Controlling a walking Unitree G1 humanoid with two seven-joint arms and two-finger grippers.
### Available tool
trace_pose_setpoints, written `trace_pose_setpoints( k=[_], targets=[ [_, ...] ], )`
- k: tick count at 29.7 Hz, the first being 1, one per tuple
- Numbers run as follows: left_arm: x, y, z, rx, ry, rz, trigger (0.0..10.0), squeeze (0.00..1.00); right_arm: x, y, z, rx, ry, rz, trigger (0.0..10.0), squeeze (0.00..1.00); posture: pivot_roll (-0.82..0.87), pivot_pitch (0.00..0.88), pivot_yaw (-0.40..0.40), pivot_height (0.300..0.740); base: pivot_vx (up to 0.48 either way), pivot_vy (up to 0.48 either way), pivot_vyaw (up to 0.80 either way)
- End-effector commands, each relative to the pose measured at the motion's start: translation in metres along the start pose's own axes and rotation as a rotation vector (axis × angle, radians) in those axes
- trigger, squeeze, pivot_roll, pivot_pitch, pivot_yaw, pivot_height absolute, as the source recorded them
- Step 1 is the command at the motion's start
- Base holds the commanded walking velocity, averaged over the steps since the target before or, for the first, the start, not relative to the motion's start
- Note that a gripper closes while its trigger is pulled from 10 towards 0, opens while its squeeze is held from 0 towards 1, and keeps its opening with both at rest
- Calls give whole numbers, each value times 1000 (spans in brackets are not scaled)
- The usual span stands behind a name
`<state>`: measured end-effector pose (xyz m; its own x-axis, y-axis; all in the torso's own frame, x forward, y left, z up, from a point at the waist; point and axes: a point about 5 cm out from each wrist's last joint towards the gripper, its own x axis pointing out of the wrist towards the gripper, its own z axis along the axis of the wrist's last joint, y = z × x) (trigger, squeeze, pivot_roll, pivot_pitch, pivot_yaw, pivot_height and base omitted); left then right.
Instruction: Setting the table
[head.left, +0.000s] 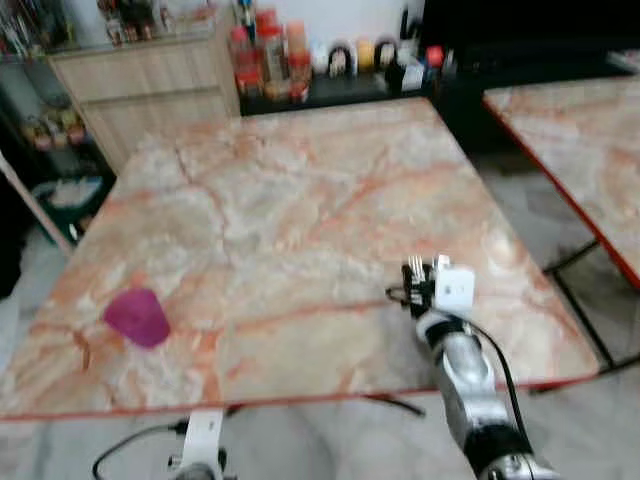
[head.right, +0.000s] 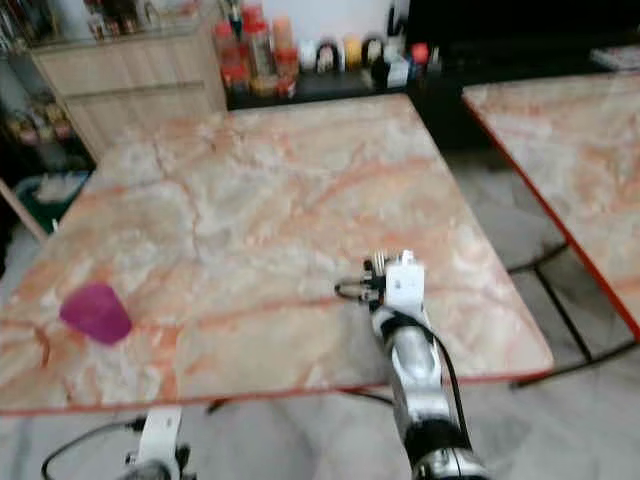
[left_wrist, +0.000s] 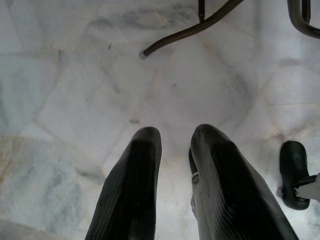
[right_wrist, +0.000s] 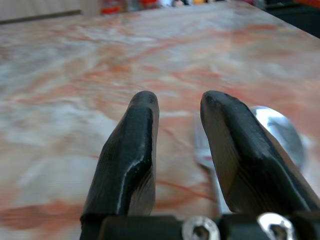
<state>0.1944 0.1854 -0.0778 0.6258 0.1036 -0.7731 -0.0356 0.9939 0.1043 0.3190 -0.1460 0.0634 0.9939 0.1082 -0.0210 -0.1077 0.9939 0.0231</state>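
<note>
Jaws parted, right gripper (right_wrist: 177, 107) low over table (head.left: 300, 200)

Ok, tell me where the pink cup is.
In the left eye view the pink cup sits on the marble table near its front left corner, on the robot's left, far across from the right end effector.

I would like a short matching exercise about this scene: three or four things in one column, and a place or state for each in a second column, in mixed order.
Things:
1. pink cup
2. spoon
3. left gripper
4. right gripper

Places or states:
A. on the table beside a black finger
B. hangs over the pale floor
C. near the table's left front edge
D. over the marble table, fingers apart, empty

Pairs: 1-C, 2-A, 3-B, 4-D
</note>
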Motion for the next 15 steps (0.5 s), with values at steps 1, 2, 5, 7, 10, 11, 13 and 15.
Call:
trace_pose_setpoints(
  k=[1, 2, 5, 7, 10, 11, 13, 15],
  targets=[
    [-2, 10, -7, -7, 20, 23, 10000, 0, -1, 7, 3, -11, -5, 16, 10000, 0, -189, 0, 60, 740, 0, 0, 0],
    [-2, 10, -9, -6, 23, 23, 10000, 0, -3, 6, 2, -22, 1, 10, 10000, 0, -194, 0, 61, 740, 0, 0, 0],
    [-2, 10, -11, -3, 30, 22, 10000, 0, -11, 2, 0, -32, 20, -12, 10000, 612, -194, 0, 61, 740, 0, 0, 0],
    [-2, 10, -11, -3, 31, 21, 10000, 0, -14, 2, 1, -4, 16, -13, 10000, 1000, -201, 0, 64, 740, 0, 0, 0],
    [-2, 9, -11, -1, 34, 16, 10000, 0, -14, -4, 3, -37, 32, -50, 10000, 1000, -204, 0, 65, 740, 0, 0, 0],
    [-2, 9, -11, 0, 35, 15, 10000, 0, -13, -8, 4, -51, 52, -73, 10000, 1000, -204, 0, 65, 740, 0, 0, 0],
    [-2, 9, -11, 0, 35, 14, 10000, 0, -12, -13, 6, -46, 67, -102, 10000, 1000, -204, 0, 65, 740, 0, 0, 0],
    [-2, 9, -11, 1, 35, 14, 10000, 0, -9, -18, 10, -34, 93, -131, 10000, 0, -207, 0, 66, 740, 0, 0, 0]
  ],
)
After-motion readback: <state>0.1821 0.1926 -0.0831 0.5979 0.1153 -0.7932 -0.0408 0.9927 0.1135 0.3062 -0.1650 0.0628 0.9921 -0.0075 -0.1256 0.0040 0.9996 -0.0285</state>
